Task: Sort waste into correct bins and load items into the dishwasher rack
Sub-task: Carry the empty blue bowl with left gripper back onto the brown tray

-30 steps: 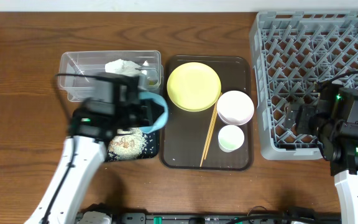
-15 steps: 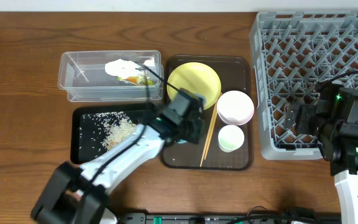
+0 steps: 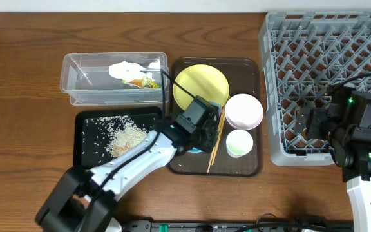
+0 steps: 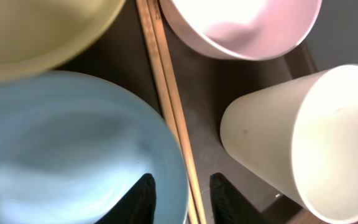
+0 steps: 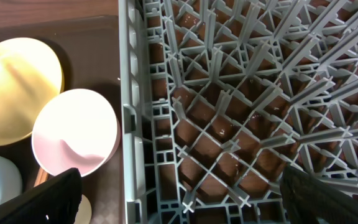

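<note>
Light blue bowl: being released at its rim by the left hand, on the brown serving tray beside the chopsticks.
Yellow plate: far end of that tray.
Pink bowl, white cup: right of the chopsticks.
Rice scraps: in the black tray.
Napkin: in the clear tub.
Right hand: spread wide over the grey rack, holding nothing.

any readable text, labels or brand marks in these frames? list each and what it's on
None can be read.
Printed wrapper in the clear tub: green-yellow print, too small and blurred to read.
Yellow plate, pink bowl, white cup, blue bowl, grey rack: no markings visible.
</note>
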Controlling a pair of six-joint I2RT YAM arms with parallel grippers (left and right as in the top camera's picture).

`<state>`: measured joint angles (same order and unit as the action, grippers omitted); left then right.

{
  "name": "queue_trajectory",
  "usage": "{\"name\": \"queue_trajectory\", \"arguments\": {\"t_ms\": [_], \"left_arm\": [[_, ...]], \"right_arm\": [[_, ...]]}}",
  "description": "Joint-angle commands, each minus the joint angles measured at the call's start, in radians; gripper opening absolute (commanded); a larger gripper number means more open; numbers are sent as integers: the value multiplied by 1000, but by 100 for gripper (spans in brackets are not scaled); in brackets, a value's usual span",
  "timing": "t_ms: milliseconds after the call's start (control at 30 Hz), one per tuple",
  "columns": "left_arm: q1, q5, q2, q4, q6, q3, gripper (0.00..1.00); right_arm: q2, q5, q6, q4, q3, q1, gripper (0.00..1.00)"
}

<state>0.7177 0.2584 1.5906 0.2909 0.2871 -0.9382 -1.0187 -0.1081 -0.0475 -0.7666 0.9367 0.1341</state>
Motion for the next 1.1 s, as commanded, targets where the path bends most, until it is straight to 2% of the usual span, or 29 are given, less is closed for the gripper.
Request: {"name": "queue_trajectory", "arguments": {"t_ms": [0,200,600,667,767,933,1067], "left_arm": [[-10,-9,-87,2,-6,-59,37],[3,-9,-131,-43,-6,-68,41],[118,-9,63,-69,2,-67,40],[121,-9,93,-72,3,-67,32],[120,-9,112,-72,2,-67,8],[95,-9,76,-63,3,-69,6],[26,13,-21,-26,62,-69,6]], "right_arm": [[6,-4,11,-2,22,-10,99],[6,-4,11,-3,22,-10,99],[6,-4,11,-5,22,-10,99],[6,-5,11,-6,22,-10,99],[6,-5,11,-10,22,-10,99],[6,-5,11,-10,22,-10,99],[6,-6,10,17,22,-10,99]]}}
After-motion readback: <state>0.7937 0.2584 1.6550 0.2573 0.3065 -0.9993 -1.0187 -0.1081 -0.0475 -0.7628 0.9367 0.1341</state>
